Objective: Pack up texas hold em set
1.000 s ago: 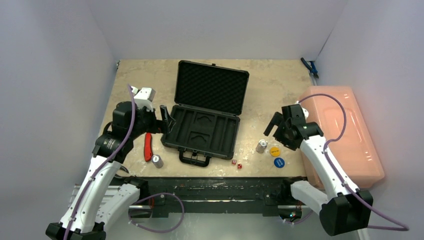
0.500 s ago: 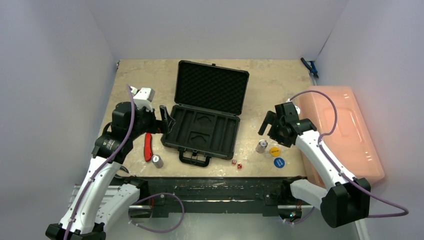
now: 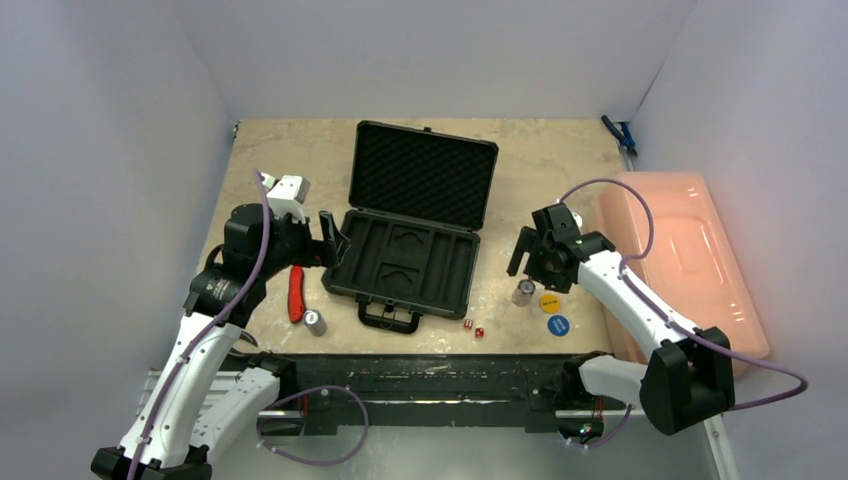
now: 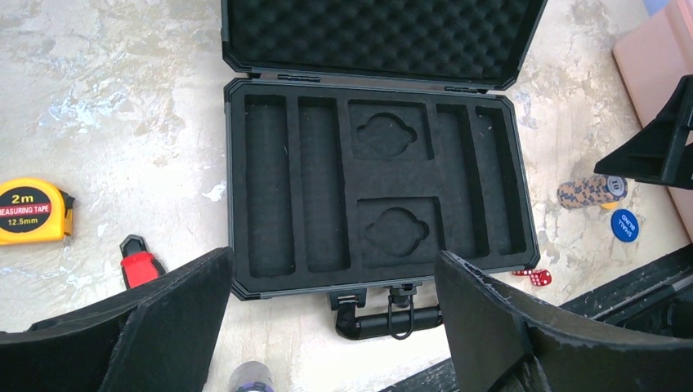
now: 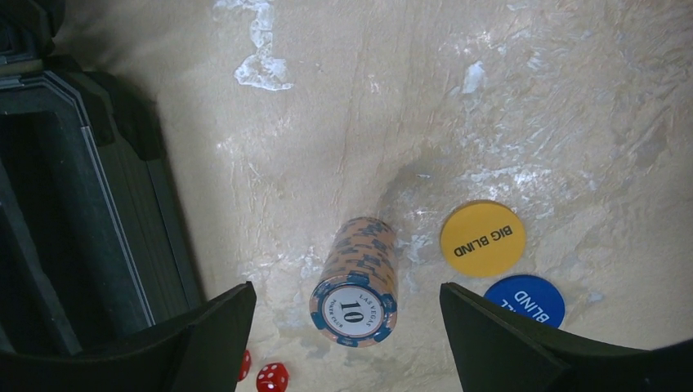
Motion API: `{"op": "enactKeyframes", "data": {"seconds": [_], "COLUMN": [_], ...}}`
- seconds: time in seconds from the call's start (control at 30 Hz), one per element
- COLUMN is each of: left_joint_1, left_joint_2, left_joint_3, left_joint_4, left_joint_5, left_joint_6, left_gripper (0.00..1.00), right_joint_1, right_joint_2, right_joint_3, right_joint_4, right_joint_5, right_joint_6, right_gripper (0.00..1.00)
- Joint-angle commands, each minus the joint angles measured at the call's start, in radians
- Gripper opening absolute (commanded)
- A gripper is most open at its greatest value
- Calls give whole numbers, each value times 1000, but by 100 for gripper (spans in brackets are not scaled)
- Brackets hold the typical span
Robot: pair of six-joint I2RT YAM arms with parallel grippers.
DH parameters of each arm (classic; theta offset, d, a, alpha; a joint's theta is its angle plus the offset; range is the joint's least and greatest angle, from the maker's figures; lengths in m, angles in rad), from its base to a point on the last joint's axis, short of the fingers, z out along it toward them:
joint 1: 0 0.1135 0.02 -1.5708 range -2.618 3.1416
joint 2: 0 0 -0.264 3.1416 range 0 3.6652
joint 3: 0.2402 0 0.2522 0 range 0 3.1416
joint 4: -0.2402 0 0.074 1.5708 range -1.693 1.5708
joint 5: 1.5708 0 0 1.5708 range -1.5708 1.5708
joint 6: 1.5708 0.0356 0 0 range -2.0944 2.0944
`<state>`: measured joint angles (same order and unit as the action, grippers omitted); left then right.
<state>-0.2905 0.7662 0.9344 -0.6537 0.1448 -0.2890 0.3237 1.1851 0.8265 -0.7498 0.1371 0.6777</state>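
- Right gripper (image 5: 347, 298): jaws wide, empty, straddling the chip stack (image 5: 354, 282) from above.
- Chip stack: stands on the table just right of the briefcase (image 4: 376, 188); probably light, rigid and prone to shearing apart. Pinch its sides low and square.
- Yellow disc (image 5: 482, 238), blue disc (image 5: 524, 300): flat alongside.
- Left gripper (image 4: 331, 273): wide, empty.

The top external camera looks down from high behind the robot over the whole bench (image 3: 300, 160), the left wrist camera faces the open briefcase (image 4: 376, 188) from farther back, and the right wrist camera sits close above the chip stack (image 5: 355, 282) that all three views share.
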Motion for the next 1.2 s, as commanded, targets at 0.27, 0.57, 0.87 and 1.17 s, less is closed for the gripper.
{"op": "enactKeyframes", "data": {"seconds": [0.27,0.57,0.87,1.17], "left_joint_1": [-5,-5,-5,-5], "left_joint_2": [5,7,8,14], "left_joint_3": [20,20,23,21], "left_joint_4": [17,15,8,16], "left_joint_5": [8,10,-16,-24], "left_joint_6": [27,29,42,53], "left_gripper": [91,91,91,90], "right_joint_1": [55,76,83,86], "right_joint_2": [55,67,49,16], "right_joint_3": [-23,-41,-41,16], "right_joint_4": [32,48,38,9], "right_joint_5": [37,38,46,48], "right_joint_6": [27,35,36,5], "right_gripper": [77,52,9,0]}}
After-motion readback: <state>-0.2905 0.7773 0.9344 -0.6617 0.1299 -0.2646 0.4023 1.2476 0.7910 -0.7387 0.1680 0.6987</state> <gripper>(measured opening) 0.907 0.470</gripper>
